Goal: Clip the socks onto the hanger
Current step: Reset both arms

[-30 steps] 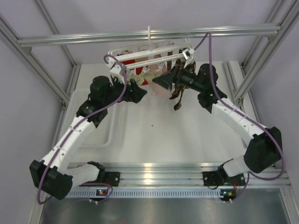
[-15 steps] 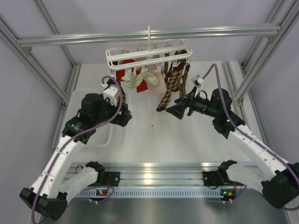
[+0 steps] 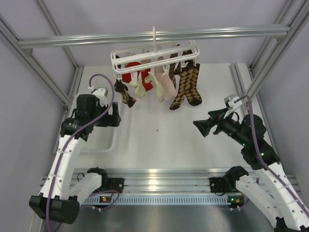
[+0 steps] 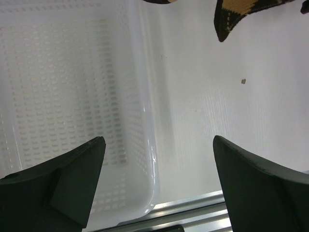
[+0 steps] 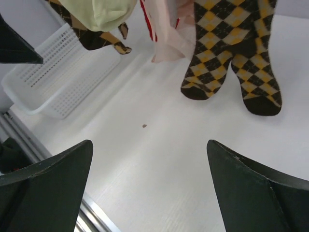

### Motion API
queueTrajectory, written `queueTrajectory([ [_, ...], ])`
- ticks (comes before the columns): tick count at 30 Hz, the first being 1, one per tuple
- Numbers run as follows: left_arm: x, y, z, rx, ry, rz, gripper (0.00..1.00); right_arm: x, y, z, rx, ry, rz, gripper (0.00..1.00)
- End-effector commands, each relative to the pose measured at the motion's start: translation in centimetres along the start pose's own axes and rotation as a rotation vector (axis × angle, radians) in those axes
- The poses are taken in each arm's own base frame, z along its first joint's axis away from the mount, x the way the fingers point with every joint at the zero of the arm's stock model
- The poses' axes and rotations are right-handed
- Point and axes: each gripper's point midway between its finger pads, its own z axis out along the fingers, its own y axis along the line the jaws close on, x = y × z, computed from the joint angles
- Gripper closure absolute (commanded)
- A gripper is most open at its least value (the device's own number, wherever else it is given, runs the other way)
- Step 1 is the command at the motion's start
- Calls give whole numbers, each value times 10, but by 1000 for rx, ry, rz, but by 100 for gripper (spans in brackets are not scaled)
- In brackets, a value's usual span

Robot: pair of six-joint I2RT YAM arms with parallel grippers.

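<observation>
The white hanger [image 3: 154,54] hangs by its hook from the overhead rail. Two pale cream socks [image 3: 140,87] dangle from clips on its near left side, and one shows at the top of the right wrist view [image 5: 104,9]. My left gripper [image 3: 116,119] [image 4: 158,140] is open and empty, low over the basket's right rim, well below and left of the hanger. My right gripper [image 3: 200,126] [image 5: 149,142] is also open and empty above the bare table, to the right of the hanging socks and nearer than them.
Brown-and-tan argyle socks [image 3: 187,89] [image 5: 227,48], a pink sock [image 3: 168,84] and a red sock [image 3: 129,73] also hang from the hanger. A white perforated basket [image 3: 112,144] [image 4: 145,121] lies at the left. A metal rail runs along the near edge.
Both arms have pulled back from the hanger towards the near side, the left to the basket, the right to the right. The hanger now hangs free with the socks clipped on.
</observation>
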Motion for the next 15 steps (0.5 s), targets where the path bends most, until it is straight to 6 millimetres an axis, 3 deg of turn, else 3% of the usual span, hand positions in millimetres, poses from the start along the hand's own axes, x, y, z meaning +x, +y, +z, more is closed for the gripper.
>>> queueTrajectory([
  [1, -18, 8, -19, -51, -95, -20, 2, -7, -20, -15, 115, -47, -45, 0],
  [15, -13, 17, -59, -83, -237, -42, 2, -21, -7, -43, 85, -162, 21, 0],
])
